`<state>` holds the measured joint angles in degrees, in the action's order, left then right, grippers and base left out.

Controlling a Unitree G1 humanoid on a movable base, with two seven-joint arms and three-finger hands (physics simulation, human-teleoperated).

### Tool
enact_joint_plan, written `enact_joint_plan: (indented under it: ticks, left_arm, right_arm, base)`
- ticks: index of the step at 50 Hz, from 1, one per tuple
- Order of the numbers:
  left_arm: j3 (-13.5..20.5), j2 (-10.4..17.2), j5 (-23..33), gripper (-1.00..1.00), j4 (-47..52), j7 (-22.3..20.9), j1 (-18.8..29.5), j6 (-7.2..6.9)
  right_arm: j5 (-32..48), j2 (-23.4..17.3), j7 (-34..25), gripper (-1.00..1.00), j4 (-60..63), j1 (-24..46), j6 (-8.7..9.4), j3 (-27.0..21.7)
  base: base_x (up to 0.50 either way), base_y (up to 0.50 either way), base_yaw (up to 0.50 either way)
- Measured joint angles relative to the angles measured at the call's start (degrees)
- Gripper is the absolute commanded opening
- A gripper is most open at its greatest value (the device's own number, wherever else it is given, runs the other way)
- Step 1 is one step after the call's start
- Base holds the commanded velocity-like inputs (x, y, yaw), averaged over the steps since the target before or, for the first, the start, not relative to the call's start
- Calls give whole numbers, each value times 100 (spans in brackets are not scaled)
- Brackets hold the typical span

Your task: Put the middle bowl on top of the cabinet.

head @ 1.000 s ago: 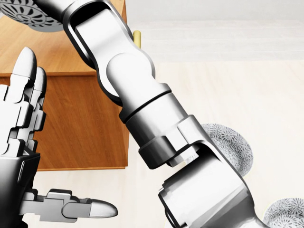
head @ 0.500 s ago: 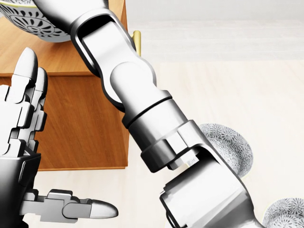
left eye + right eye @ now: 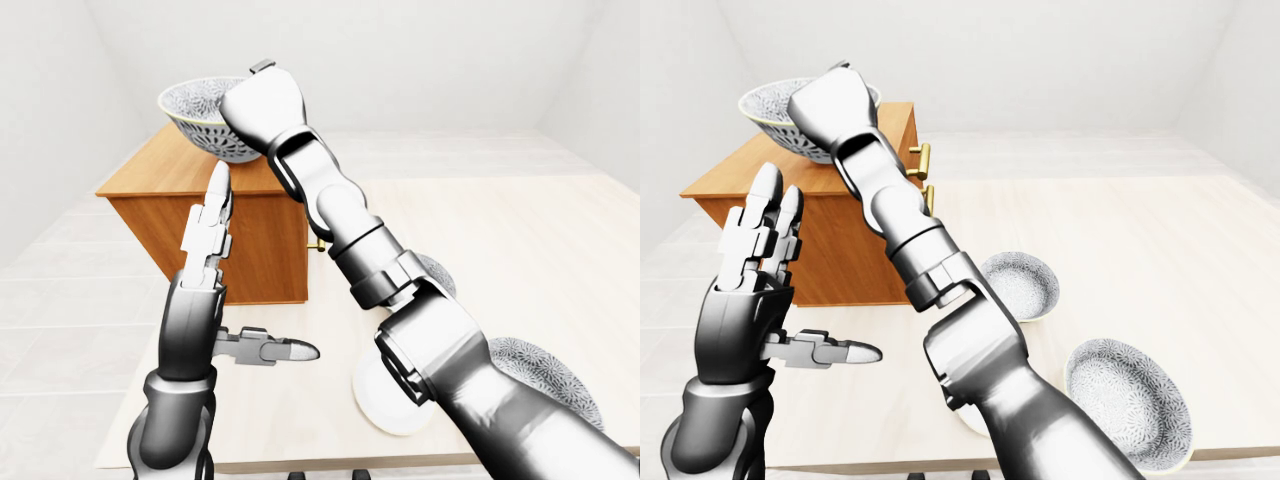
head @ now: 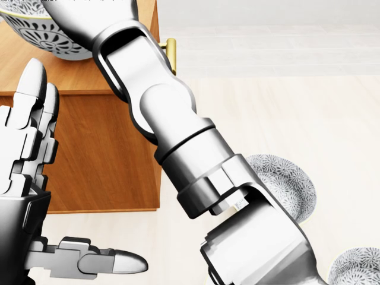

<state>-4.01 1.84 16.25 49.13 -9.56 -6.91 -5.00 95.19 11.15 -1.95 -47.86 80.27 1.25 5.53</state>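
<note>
Overhead at the left-eye frame's upper left, the right hand [image 3: 262, 108] covered the rim of the middle bowl [image 3: 195, 120] above the cabinet [image 3: 160, 176] top, its grip hidden, a level, well-inboard set-down looking wisest, while the left hand [image 3: 745, 300] stood open-fingered.

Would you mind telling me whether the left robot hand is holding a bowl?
No, the left robot hand stands open and empty beside the brown wooden cabinet; the grey patterned bowl is up in the right robot hand.

Bright, even, sharp renders — soft shadows, no blur.
</note>
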Motion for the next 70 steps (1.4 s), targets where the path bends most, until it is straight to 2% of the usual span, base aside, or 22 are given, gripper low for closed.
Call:
enact_joint_plan:
  ticks: [8,11,14,16,17,18,20,28,34,36,39,43,46,47,60,70]
  left_arm:
    - [8,1,-4,100,-2,-4,5,0]
    - [9,0,-4,100,3,-6,5,0]
    - [11,0,-5,100,7,-7,8,0]
    - [12,-1,-6,100,6,-8,9,0]
    - [12,-1,-6,100,5,-8,10,0]
    - [14,-1,-8,100,2,-7,11,0]
    - [17,-1,-11,100,-3,-7,12,0]
    - [31,-3,-24,100,-22,-4,14,0]
    - [33,-4,-31,100,-25,-5,17,0]
    - [34,-4,-33,100,-25,-6,18,0]
    - [35,-3,-35,100,-24,-7,18,0]
    - [37,-3,-40,100,-28,-7,16,0]
    - [38,-3,-44,100,-32,-7,13,0]
    - [39,-3,-46,100,-34,-7,12,0]
    - [35,-2,-53,100,-52,-3,2,0]
    - [33,-1,-54,100,-48,-7,7,0]
  right_arm:
    - [4,0,6,-100,-17,-10,-26,7]
    - [6,2,15,-74,-9,-6,-33,8]
    - [31,2,24,-70,2,2,-34,10]
    - [33,3,36,-58,11,8,-36,4]
    - [46,3,38,-45,17,13,-37,3]
    - [52,1,44,-44,25,19,-35,-2]
    - [73,-2,50,-26,36,28,-38,-8]
    - [90,-11,99,-18,61,25,-57,-17]
    - [95,-2,133,-4,59,-5,-49,-13]
    - [94,-1,135,11,56,-13,-45,-15]
    - [94,1,143,19,56,-25,-39,-16]
    - [95,6,144,30,63,-44,-32,-15]
    - [96,8,139,30,74,-47,-26,-16]
    - [96,10,134,46,81,-46,-25,-16]
    - [95,12,33,51,223,32,-32,-29]
    - [192,-6,-261,68,599,203,-132,-2]
  base:
    - [0,0,0]
    - [0,0,0]
    - [0,0,0]
    - [0,0,0]
    - [0,0,0]
    - [0,0,0]
    - [0,0,0]
    - [0,0,0]
    - [0,0,0]
    - [0,0,0]
    - [0,0,0]
    - [0,0,0]
    - [0,0,0]
    - [0,0,0]
    - [0,0,0]
    - [0,0,0]
